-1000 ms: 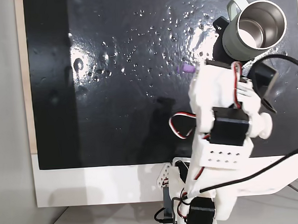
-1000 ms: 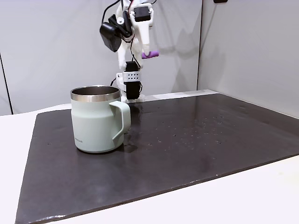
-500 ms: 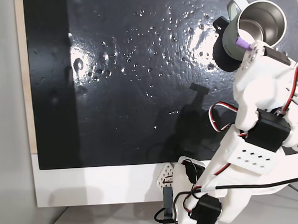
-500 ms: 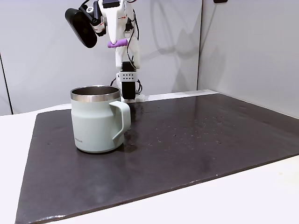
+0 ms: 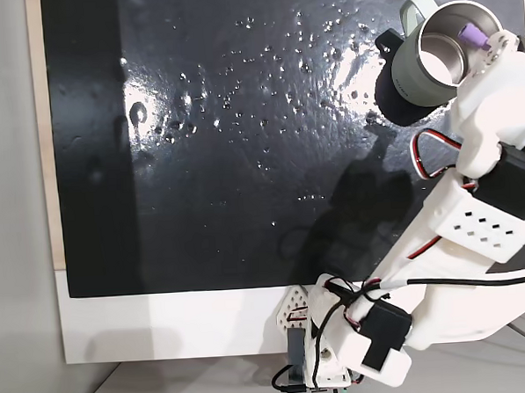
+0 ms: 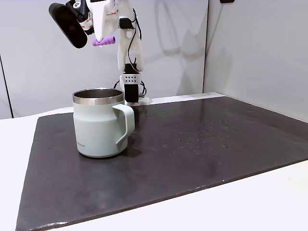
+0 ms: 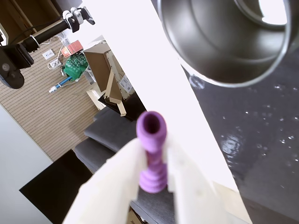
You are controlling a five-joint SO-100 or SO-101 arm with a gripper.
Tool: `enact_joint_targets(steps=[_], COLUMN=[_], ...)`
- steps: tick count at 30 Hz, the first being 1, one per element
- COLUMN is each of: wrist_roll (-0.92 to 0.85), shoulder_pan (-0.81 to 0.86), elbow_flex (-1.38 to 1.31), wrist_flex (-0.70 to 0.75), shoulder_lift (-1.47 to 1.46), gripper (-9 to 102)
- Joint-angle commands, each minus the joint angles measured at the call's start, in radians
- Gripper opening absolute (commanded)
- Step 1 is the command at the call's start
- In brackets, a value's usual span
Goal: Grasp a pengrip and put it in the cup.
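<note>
The cup (image 6: 98, 124) has a matt sage-green outside and a shiny steel rim and interior. The pengrip (image 7: 152, 154) looks like ribbed purple rubber. The gripper (image 7: 154, 179) seems smooth white plastic. The black mat (image 5: 242, 145) is glossy and speckled.

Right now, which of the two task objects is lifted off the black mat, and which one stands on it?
The purple pengrip is lifted, pinched in the gripper high above the mat. The sage-green cup stands upright on it.
</note>
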Motion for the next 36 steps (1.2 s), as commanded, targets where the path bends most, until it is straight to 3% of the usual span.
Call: enact_joint_targets(steps=[1, 13, 18, 20, 36], wrist_roll=[0.015, 0.015, 0.023, 0.028, 0.028], shoulder_pan=[0.021, 0.025, 0.020, 0.018, 0.008], elbow_flex=[-0.121, -0.187, -0.187, -0.187, -0.210], wrist_flex=[-0.035, -0.012, 0.015, 0.021, 0.052], shoulder_lift=[-0.035, -0.103, -0.106, -0.107, -0.107], gripper=[0, 1, 33, 38, 40])
